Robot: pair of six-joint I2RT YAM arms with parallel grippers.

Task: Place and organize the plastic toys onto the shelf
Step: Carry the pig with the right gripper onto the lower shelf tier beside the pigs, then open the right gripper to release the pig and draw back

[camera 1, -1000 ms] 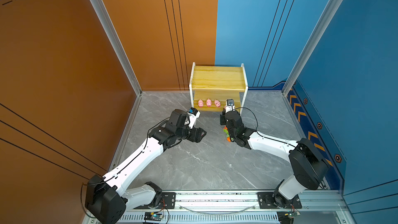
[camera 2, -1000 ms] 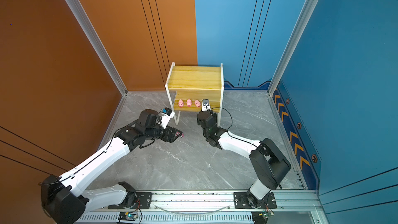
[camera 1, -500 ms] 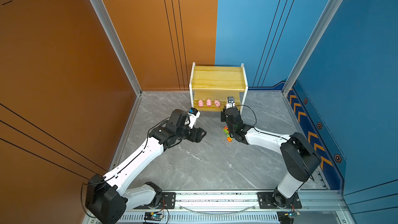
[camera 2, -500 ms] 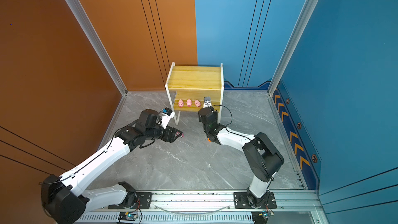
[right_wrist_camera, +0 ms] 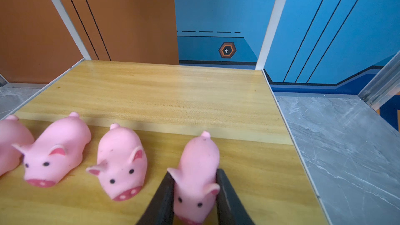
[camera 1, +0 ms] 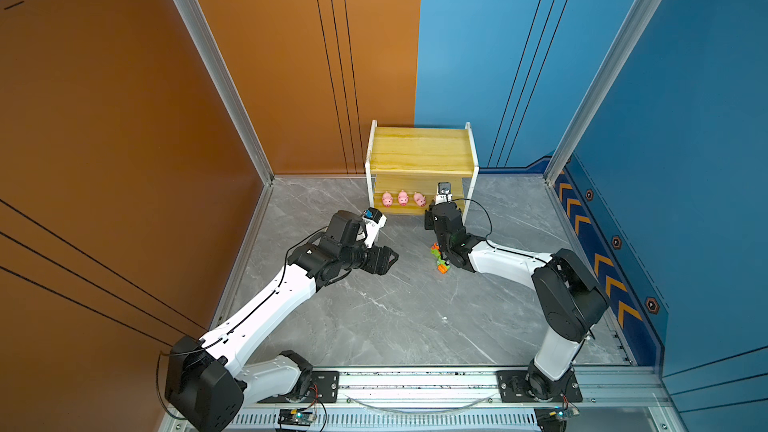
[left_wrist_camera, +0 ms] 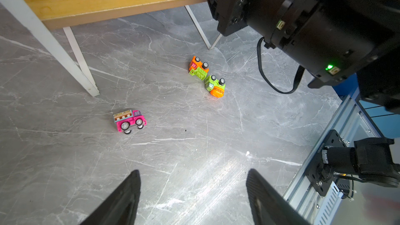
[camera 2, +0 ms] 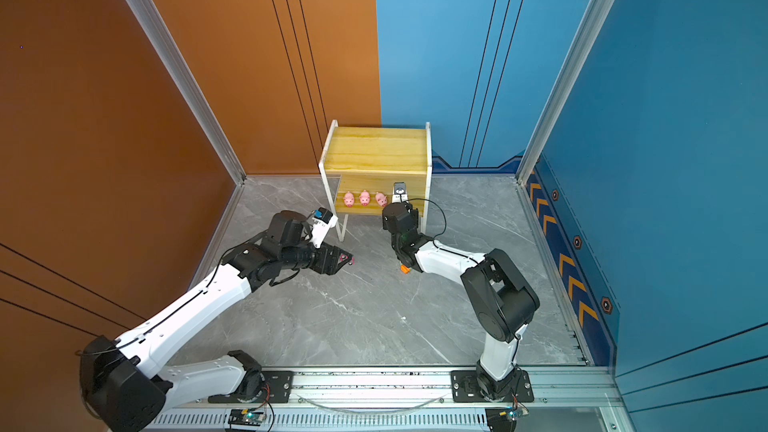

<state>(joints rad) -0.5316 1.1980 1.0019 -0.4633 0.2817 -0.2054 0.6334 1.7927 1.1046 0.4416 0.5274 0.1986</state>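
Robot lab test cell, not a home. A slotted aluminium base rail (camera 1: 415,384) carries two white-and-black robot arms (camera 1: 266,309), a bare circuit board (camera 1: 297,416) and loose wiring. Behind the rail lies a grey marble-print floor sheet (camera 1: 395,317). It is boxed in by flat orange wall panels (camera 1: 124,118) and blue wall panels (camera 1: 685,118) on silver aluminium posts (camera 1: 208,60).

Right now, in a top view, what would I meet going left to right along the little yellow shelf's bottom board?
Left pink plastic pig → middle pink plastic pig → right pink plastic pig → right arm's small wrist camera.
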